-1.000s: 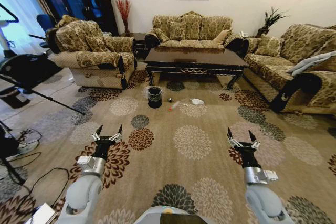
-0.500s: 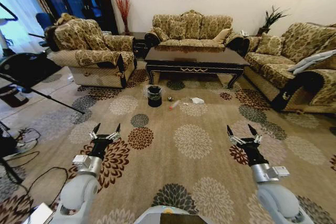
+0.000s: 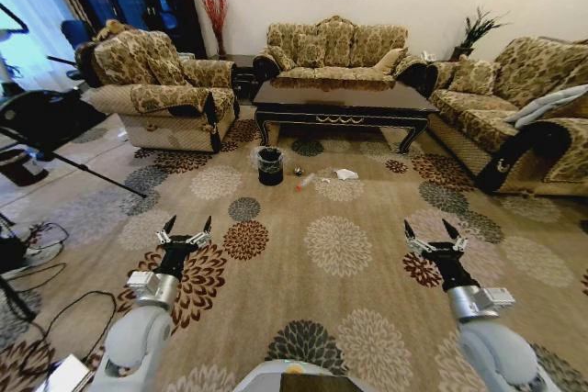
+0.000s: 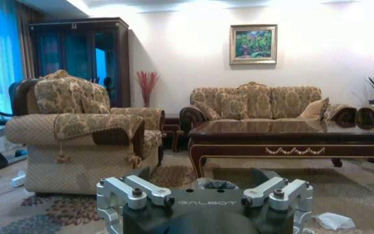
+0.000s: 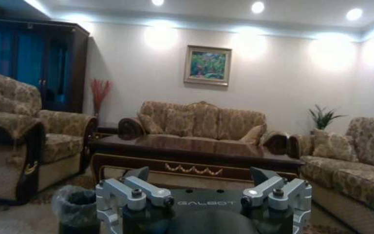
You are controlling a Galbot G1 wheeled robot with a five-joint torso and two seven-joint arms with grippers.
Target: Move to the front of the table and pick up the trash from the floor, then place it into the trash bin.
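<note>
Trash (image 3: 323, 177) lies on the carpet (image 3: 336, 247) at upper centre, beside the bin (image 3: 270, 168), before the coffee table (image 3: 342, 101), well beyond the left gripper (image 3: 186, 228) and right gripper (image 3: 433, 231), both with fingers spread, empty.

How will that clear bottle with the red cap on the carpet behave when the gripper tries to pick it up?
The bottle lies on its side on the carpet, so it could roll if nudged, though the pile probably slows it. It looks small and thin-walled, so likely light, and it may slip or squash under a hard pinch.
</note>
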